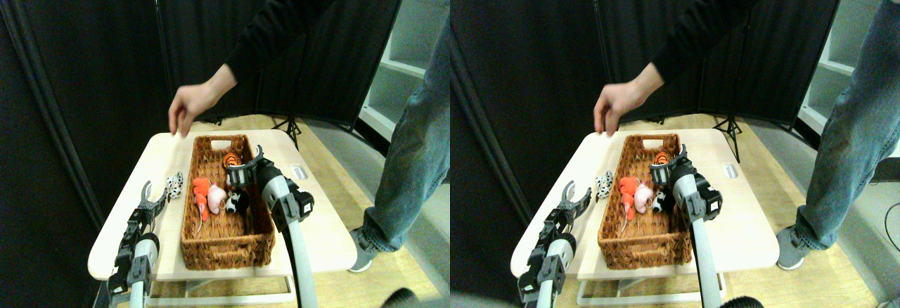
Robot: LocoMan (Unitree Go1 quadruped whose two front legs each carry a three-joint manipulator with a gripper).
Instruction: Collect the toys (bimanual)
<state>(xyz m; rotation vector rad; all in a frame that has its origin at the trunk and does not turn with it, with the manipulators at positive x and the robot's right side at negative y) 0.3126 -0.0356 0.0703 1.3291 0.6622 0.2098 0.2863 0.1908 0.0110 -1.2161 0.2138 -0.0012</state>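
1. At the centre of the frame a wicker basket (225, 245) lies lengthwise on a pale table (323, 241). Inside it are four toys: a tiger (231, 159) toward the far end, and a red-orange toy (202, 190), a pink toy (216, 197) and a panda (238, 201) side by side in the middle.
2. Left of the basket, on the bare tabletop, lies the cow (174, 185), the one toy seen outside.
3. At lower left, the left gripper (151, 197) has its jaws spread apart, pointing at the cow from just beside it and holding nothing.
4. The right gripper (246, 167) hovers over the basket near the tiger; whether its jaws are apart or together cannot be told, and nothing shows in them.
5. At upper left, a person's hand (188, 107) hangs over the table's far edge, fingers down and empty.
6. Judged step: most toys are collected and the cow comes next.
7. The next move probably calls for the left gripper to advance, straddle the cow and close, then lift it over the basket's left wall.
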